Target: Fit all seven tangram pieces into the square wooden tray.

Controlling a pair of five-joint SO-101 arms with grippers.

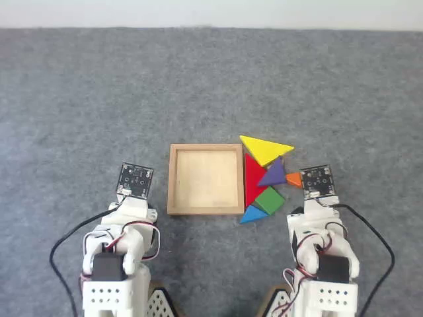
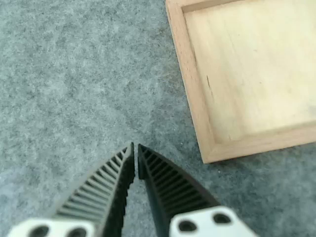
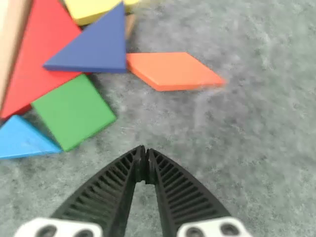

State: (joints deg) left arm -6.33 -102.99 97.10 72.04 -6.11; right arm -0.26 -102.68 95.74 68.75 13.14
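- Left arm [image 1: 122, 254]: I see it at the near left of the carpet [image 1: 99, 99], beside the tray's left side.
- Left gripper [image 2: 136, 147]: the claw is pressed together, with nothing between the fingers. It hangs over bare carpet just off the tray's near-left corner, not touching the rim.
- Tray [image 1: 171, 178]: it lies flat at the centre of the carpet, between the two arms. Its bare wooden floor is in plain view.
- Red triangle [image 1: 251, 175]: flat on the carpet, with its long edge against the tray's right rim.
- Blue triangle [image 1: 253, 214]: just off the tray's near-right corner, touching the green square.
- Yellow triangle [image 1: 264, 148]: at the far end of the cluster, just off the tray's far-right corner.
- Green square [image 1: 270, 199]: set diagonally, between the red and blue triangles.
- Purple triangle [image 1: 274, 174]: right of the red triangle and touching it, below the yellow triangle.
- Orange piece [image 3: 170, 70]: a parallelogram at the right edge of the cluster, with one corner meeting the purple triangle.
- Right gripper [image 3: 144, 149]: the claw is pressed together and holds nothing. It hangs over carpet near the green square and the orange piece, clear of both.
- Right arm [image 1: 324, 254]: I see it at the near right, beside the cluster.
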